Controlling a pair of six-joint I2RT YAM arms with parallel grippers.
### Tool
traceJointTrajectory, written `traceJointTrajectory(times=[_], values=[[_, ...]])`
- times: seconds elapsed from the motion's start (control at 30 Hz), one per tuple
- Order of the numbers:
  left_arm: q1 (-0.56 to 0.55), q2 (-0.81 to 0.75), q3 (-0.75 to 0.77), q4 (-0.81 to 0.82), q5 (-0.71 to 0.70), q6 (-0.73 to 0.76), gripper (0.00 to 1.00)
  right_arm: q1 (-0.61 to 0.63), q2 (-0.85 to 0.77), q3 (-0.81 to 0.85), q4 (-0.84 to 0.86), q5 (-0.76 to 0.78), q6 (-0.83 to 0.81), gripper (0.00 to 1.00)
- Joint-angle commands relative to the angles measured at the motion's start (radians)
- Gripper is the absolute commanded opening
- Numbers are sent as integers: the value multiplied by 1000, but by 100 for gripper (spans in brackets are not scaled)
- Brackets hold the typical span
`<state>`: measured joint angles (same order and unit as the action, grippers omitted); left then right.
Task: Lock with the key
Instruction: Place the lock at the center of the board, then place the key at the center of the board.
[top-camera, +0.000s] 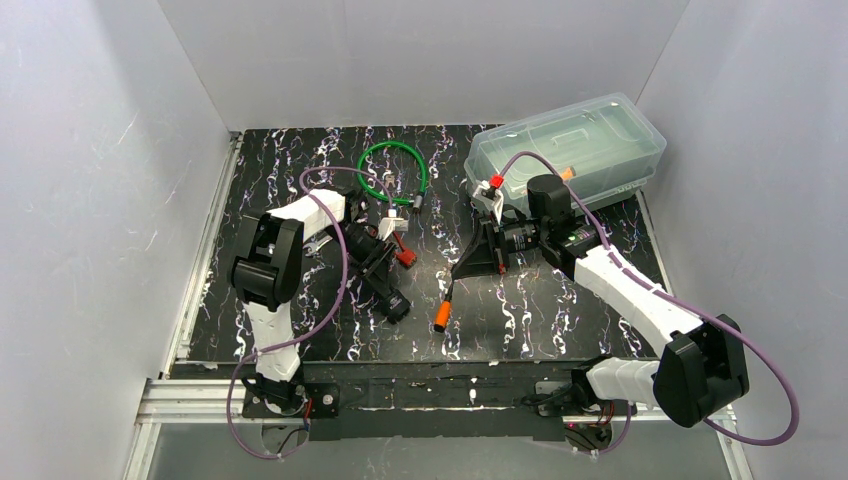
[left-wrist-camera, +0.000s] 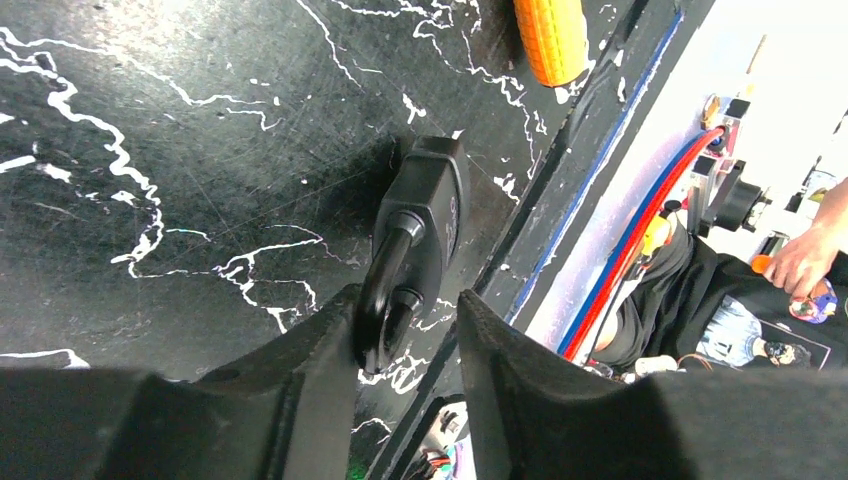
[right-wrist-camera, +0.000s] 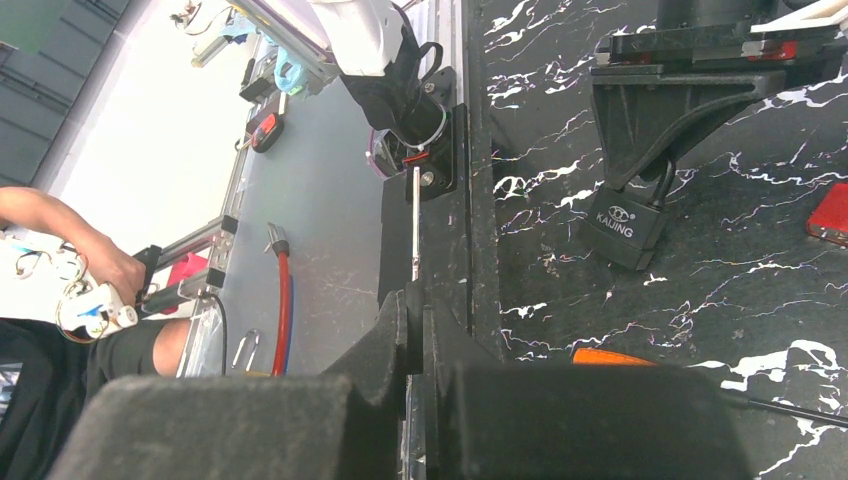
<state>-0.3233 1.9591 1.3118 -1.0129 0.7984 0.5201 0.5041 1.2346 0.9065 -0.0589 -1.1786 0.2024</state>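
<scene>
Your padlock (right-wrist-camera: 625, 225) rests on the black marbled surface (top-camera: 560, 320) near its front edge. Your left hand (left-wrist-camera: 405, 320) is open around its shackle. An orange-handled screwdriver (top-camera: 443, 314) lies between it and your right hand (right-wrist-camera: 418, 310), whose fingers are pressed together. Plain white walls stand around.

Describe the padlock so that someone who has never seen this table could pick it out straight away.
On the black, white-veined table, look left of centre, where the left gripper reaches towards the near edge. The padlock sits at its tip, shackle between the fingers. It is the only all-black squarish block with white lettering, unlike the orange-handled tool beside it.
</scene>
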Motion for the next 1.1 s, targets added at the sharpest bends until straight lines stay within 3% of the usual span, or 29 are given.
traceJointTrajectory(times=[0.0,0.13,0.37,0.53,0.77,0.93,1.07], values=[[-5,-12,33,-7,-14,3,42,-4,-11,-4,13,-12,-17,1],[-5,-12,36,9,-33,-9,51,-4,-19,-8,12,-7,-12,1],[-4,-24,24,61,-112,-53,56,-4,-27,-8,11,1,-7,1],[-4,-45,21,72,-165,-68,67,-4,-27,-4,14,11,0,1],[11,-141,24,55,-149,-76,76,-4,-18,0,15,35,-1,1],[95,-241,47,20,-34,-82,75,-2,10,17,33,52,4,1],[206,-361,41,-30,240,-63,73,12,44,39,65,60,12,1]])
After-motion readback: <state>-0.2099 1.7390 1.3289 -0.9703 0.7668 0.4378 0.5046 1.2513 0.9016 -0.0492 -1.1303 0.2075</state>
